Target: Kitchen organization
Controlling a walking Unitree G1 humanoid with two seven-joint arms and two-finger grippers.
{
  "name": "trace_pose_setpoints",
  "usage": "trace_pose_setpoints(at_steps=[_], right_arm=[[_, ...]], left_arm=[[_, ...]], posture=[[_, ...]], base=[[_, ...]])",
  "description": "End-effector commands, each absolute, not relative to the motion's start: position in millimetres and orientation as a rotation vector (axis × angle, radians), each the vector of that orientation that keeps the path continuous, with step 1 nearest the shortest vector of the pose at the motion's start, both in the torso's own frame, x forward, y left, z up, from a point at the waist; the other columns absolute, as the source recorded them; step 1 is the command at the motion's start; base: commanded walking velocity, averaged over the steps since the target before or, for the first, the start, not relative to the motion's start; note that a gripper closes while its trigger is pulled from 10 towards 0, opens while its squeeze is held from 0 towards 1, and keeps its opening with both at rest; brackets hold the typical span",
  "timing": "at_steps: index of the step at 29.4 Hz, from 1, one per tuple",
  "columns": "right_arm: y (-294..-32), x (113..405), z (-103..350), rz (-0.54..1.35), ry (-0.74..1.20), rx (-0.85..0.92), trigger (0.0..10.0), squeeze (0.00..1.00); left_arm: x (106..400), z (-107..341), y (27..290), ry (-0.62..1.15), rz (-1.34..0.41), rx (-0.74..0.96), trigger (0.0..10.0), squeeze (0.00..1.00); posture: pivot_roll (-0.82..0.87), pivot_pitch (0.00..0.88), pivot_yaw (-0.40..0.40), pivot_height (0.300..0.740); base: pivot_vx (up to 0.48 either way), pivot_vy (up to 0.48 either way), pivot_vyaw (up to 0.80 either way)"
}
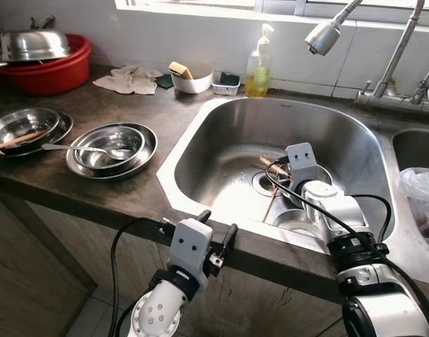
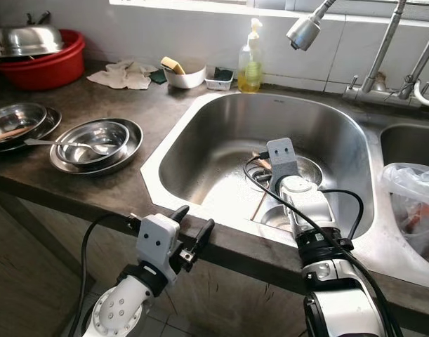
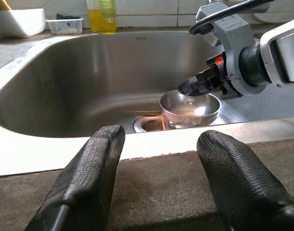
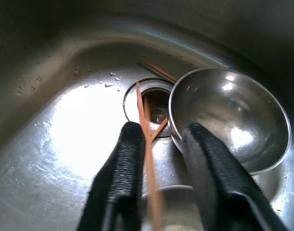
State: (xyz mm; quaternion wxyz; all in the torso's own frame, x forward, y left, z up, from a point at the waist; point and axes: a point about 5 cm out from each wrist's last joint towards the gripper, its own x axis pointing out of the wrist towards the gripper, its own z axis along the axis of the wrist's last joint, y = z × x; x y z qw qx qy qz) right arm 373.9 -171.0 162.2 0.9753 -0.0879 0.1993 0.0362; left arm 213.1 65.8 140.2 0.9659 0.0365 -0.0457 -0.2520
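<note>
My right gripper reaches down into the steel sink, just over the drain. It is open, and a thin orange-brown chopstick runs lengthwise between its fingers without being clamped. More chopsticks lie across the drain. A small steel bowl sits on the sink floor, touching the outer side of one finger. My left gripper is at the counter's front edge, open with nothing between its fingers.
On the counter to the left stand stacked steel bowls with a spoon and more steel plates. A red basin, rag, white bowl and soap bottle line the back. A sprayer hangs over the sink. At the right a plastic bag lies in the second basin.
</note>
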Motion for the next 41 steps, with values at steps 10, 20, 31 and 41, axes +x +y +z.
trace_pose_setpoints(at_steps=[10, 20, 31, 41], right_arm=[[-166, 367, 208, 0.061, 0.070, -0.104, 10.0, 0.00], [-155, 314, 219, 0.094, -0.156, -0.022, 10.0, 0.00], [-147, 257, 188, 0.115, -0.158, -0.021, 10.0, 0.00], [-145, 257, 182, 0.076, -0.132, -0.014, 10.0, 0.00]], left_arm=[[214, 135, 67, -0.055, -0.506, 0.079, 10.0, 0.00], [221, 133, 71, -0.059, -0.491, 0.086, 10.0, 0.00], [227, 131, 77, -0.053, -0.478, 0.074, 10.0, 0.00], [230, 128, 78, -0.041, -0.467, 0.066, 10.0, 0.00]], posture=[[-0.01, 0.091, -0.025, 0.740], [-0.03, 0.049, -0.009, 0.740], [-0.03, 0.007, 0.012, 0.740], [-0.03, 0.005, 0.015, 0.740]], base=[[0.000, 0.000, 0.00], [0.000, 0.000, 0.00], [0.000, 0.000, 0.00], [0.000, 0.258, 0.74]])
